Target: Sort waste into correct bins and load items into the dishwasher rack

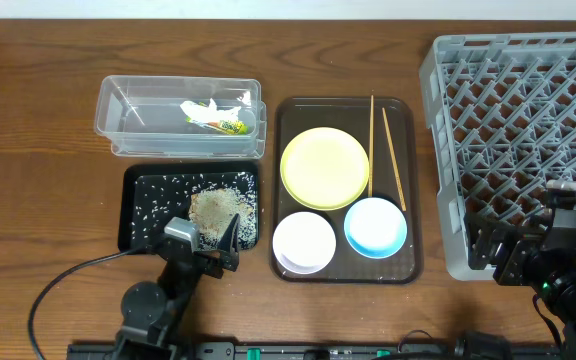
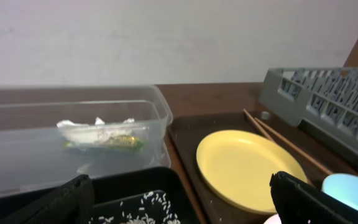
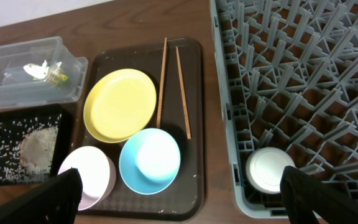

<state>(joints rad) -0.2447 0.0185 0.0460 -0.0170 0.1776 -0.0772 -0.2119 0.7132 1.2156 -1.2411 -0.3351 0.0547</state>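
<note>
The clear tub holds the green-and-yellow packet and the white paper scrap; both also show in the left wrist view. The black tray holds rice crumbs. On the brown serving tray lie the yellow plate, white bowl, blue bowl and chopsticks. The grey rack stands at the right. My left gripper is open and empty over the black tray's near edge. My right gripper is open and empty at the rack's near left corner.
A round white dish sits in the rack's near left corner in the right wrist view. A black cable loops on the table at front left. A pale wall runs along the table's far edge.
</note>
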